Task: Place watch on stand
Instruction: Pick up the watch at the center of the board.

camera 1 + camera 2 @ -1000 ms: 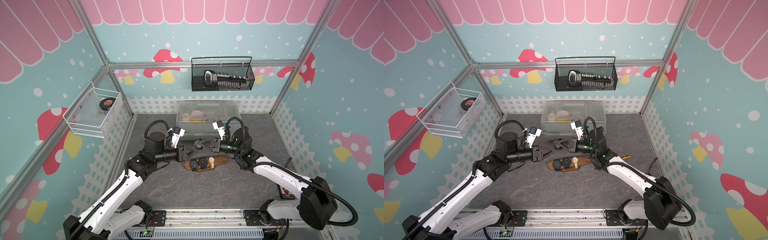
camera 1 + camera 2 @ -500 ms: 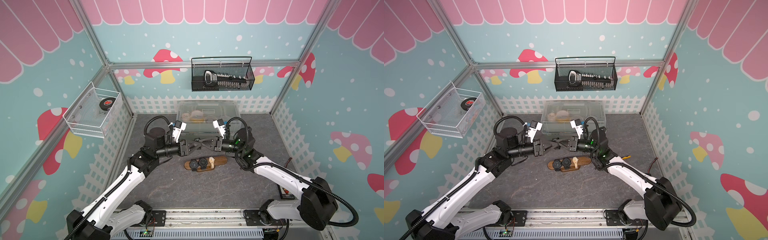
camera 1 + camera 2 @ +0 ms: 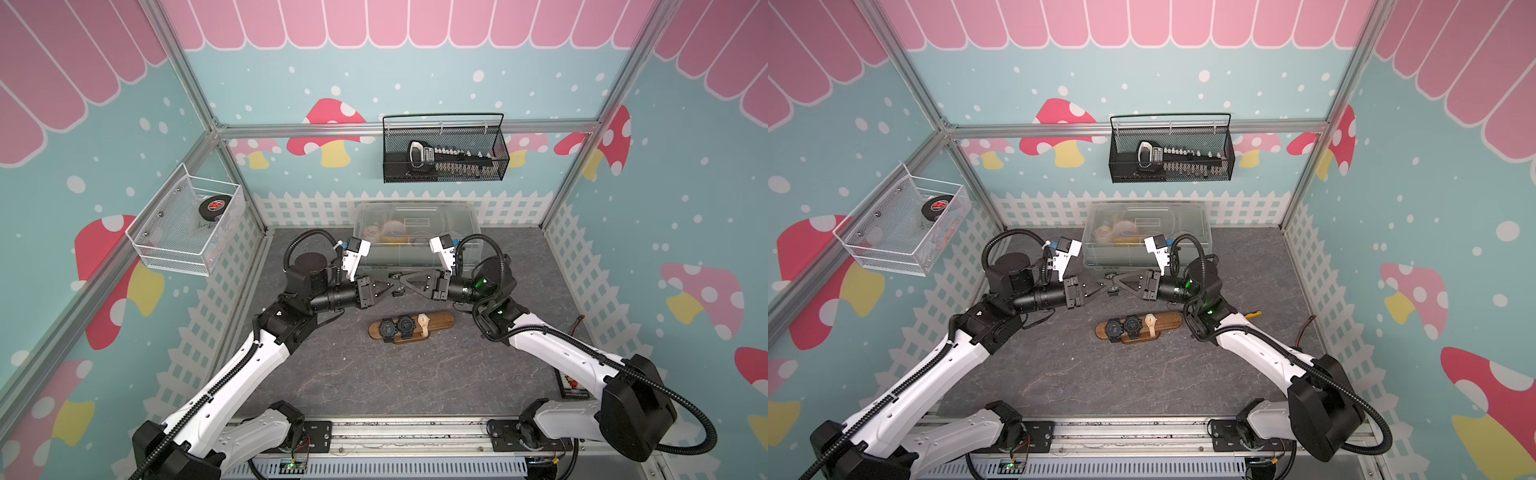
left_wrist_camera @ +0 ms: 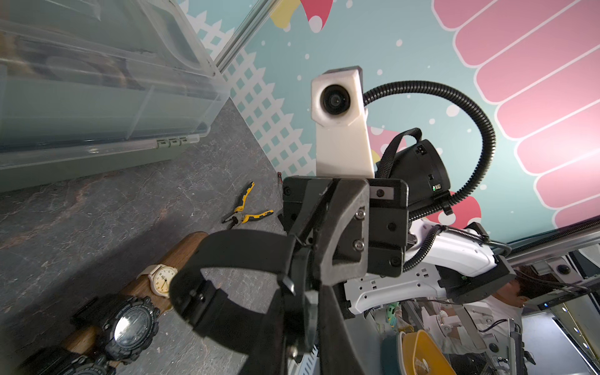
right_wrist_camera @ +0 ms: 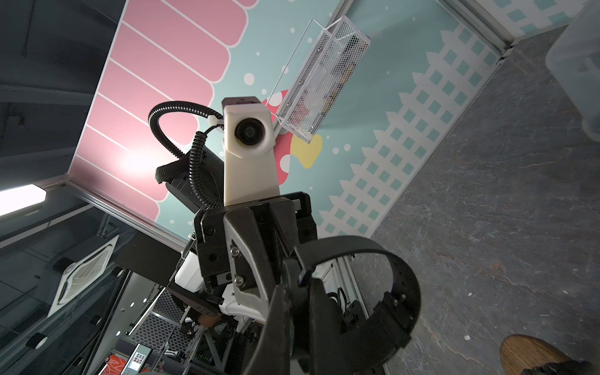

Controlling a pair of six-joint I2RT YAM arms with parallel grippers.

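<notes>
A black watch hangs in the air between my two grippers, in front of the clear box, in both top views. My left gripper and right gripper meet tip to tip there, each shut on the watch. In the left wrist view my left gripper pinches the case while the strap loops out sideways. The right wrist view has my right gripper clamped on the strap, which curves away. The wooden stand lies on the table below, carrying two black watches and a cream one.
A clear lidded box sits behind the grippers. Yellow-handled pliers lie by the right arm. A black wire basket hangs on the back wall and a white mesh basket on the left wall.
My left arm has risen beside the right gripper, and its jaws have closed on the watch. The right gripper has stayed shut on the watch, barely moving.
</notes>
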